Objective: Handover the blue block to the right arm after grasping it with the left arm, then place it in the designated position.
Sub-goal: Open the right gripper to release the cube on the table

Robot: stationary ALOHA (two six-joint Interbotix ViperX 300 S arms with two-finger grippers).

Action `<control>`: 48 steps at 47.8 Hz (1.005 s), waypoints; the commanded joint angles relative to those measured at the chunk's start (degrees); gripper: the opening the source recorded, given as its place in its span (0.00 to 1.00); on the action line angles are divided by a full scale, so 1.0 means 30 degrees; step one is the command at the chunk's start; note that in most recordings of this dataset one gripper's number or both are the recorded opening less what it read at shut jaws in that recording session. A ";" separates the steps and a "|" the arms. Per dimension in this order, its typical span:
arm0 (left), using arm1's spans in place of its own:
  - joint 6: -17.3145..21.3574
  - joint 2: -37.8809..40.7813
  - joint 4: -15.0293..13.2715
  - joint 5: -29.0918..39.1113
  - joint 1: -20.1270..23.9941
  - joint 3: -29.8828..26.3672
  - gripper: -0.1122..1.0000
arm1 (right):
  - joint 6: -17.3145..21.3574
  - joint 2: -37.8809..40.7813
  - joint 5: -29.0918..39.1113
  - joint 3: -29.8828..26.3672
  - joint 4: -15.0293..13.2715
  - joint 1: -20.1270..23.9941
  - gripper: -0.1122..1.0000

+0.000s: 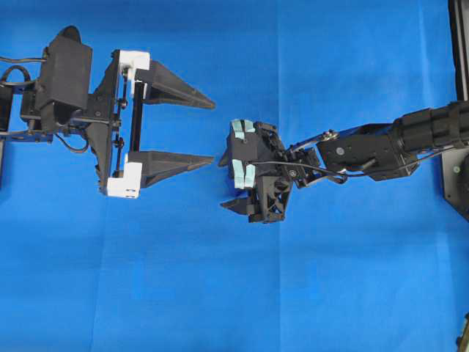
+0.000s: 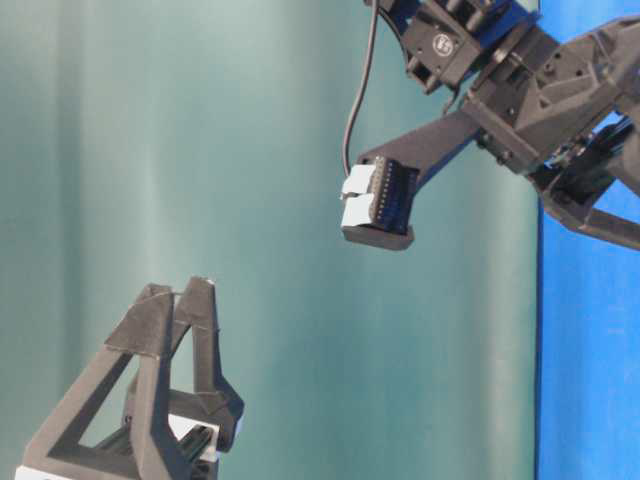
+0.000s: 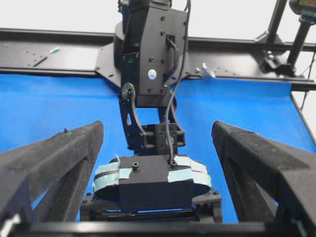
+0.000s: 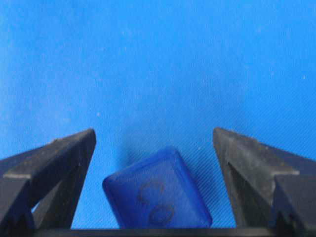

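Observation:
In the right wrist view the blue block [image 4: 158, 192], a dark-blue cube with two ring marks on its upper face, sits tilted between the fingers of my right gripper [image 4: 154, 131]. The jaws stand open, with blue cloth showing on both sides of the block, and neither finger touches it. From overhead the black right gripper [image 1: 224, 183] points down at the cloth and hides the block. My left gripper [image 1: 213, 132], with white brackets, hangs wide open and empty just left of it, its fingers [image 3: 49, 163] framing the right arm's taped wrist camera [image 3: 155, 180].
Blue cloth [image 1: 330, 279] covers the table. A black frame rail [image 3: 59, 54] runs along its far edge, and the right arm's base plate [image 1: 456, 176] sits at the cloth's right edge. The two grippers' tips are close together near the middle.

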 commanded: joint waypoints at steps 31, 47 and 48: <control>0.0029 -0.0234 0.0059 -0.0088 -0.0029 -0.0264 0.94 | -0.0088 -0.7998 0.5244 0.0703 -0.0059 0.0527 0.92; 0.0029 -0.0176 0.0059 -0.0117 -0.0029 -0.0322 0.94 | -0.0146 -1.3008 0.6182 0.2227 -0.0117 0.0527 0.92; 0.0029 -0.0205 0.0029 -0.0088 -0.0029 -0.0322 0.94 | -0.0146 -1.3271 0.6182 0.2314 -0.0146 0.0527 0.92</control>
